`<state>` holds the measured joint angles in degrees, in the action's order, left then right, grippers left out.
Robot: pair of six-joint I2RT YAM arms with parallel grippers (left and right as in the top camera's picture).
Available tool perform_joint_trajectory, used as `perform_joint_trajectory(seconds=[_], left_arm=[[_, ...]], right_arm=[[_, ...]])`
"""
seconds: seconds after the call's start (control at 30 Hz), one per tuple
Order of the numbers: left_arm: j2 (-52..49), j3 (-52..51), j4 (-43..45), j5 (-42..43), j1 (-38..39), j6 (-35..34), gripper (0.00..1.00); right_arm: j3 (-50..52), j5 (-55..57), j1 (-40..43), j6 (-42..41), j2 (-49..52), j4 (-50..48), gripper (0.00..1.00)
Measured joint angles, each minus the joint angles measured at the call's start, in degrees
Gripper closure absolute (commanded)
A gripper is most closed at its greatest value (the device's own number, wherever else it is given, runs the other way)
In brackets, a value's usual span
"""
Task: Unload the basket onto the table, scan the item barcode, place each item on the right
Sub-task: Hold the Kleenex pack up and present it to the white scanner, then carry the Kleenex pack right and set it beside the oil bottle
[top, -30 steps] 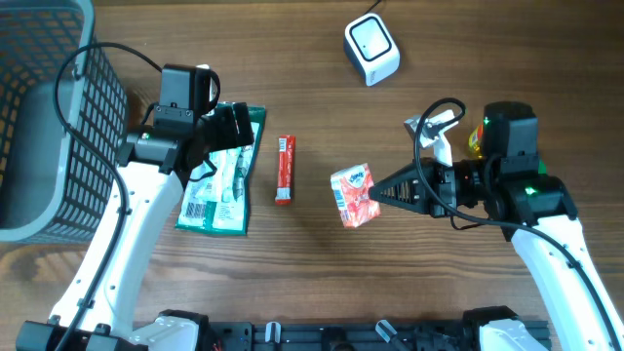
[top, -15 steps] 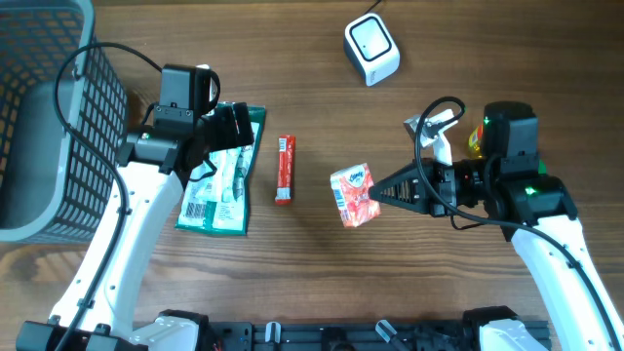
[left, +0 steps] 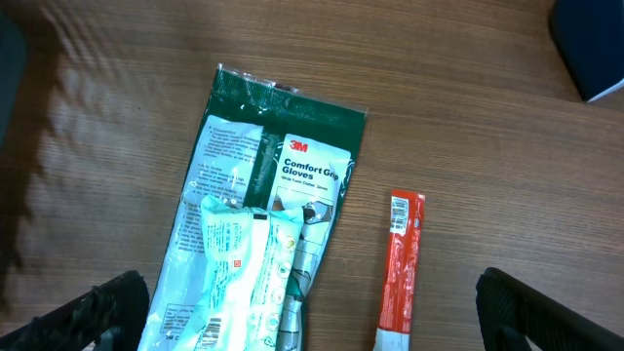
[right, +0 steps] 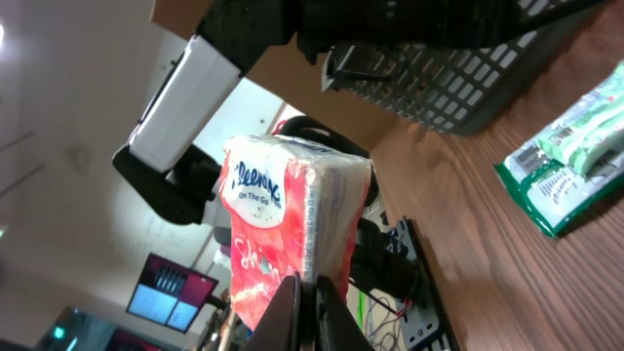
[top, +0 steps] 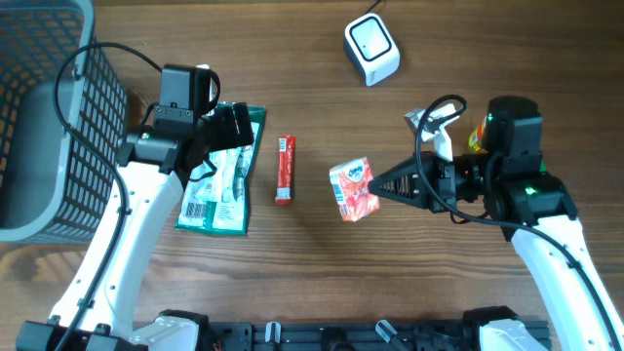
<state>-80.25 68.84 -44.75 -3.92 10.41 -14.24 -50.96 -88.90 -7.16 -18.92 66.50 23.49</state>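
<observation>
Nearest the robot's base, one tissue pack, red and white with Kleenex on it, is lifted off the wooden table. The right gripper pinches the pack's edge, fingers drawn narrow on it. The right wrist view shows the pack end-on above the closed fingertips.

Left of it one red stick packet lies flat. Farther left is one green gloves pack with one paler white-green pack lying on top of it. The left gripper hangs over the far end of these two, its fingers spread wide and holding nothing.

Farthest out stand one white scanner, well apart from the tissue pack, and one grey mesh basket at the left corner.

Compared with a second ago, the tissue pack and right gripper have moved slightly toward the scanner. The left arm, the stick and the packs lie as before.
</observation>
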Motion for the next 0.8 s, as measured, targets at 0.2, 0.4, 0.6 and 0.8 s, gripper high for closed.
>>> perform_joint_trajectory(seconds=[0.2, 0.4, 0.6, 0.8], left_arm=[[0.0, 0.0, 0.0, 0.0, 0.0, 0.0, 0.00], [0.0, 0.0, 0.0, 0.0, 0.0, 0.0, 0.00], [0.0, 0.0, 0.0, 0.0, 0.0, 0.0, 0.00], [0.0, 0.0, 0.0, 0.0, 0.0, 0.0, 0.00]], right_arm=[[0.0, -0.5, 0.0, -0.6, 0.0, -1.3, 0.96], [0.0, -0.4, 0.0, -0.3, 0.0, -1.3, 0.96], [0.0, 13.8, -0.2, 1.6, -0.1, 6.1, 0.96], [0.0, 43.4, -5.0, 2.6, -0.1, 12.3, 0.96]])
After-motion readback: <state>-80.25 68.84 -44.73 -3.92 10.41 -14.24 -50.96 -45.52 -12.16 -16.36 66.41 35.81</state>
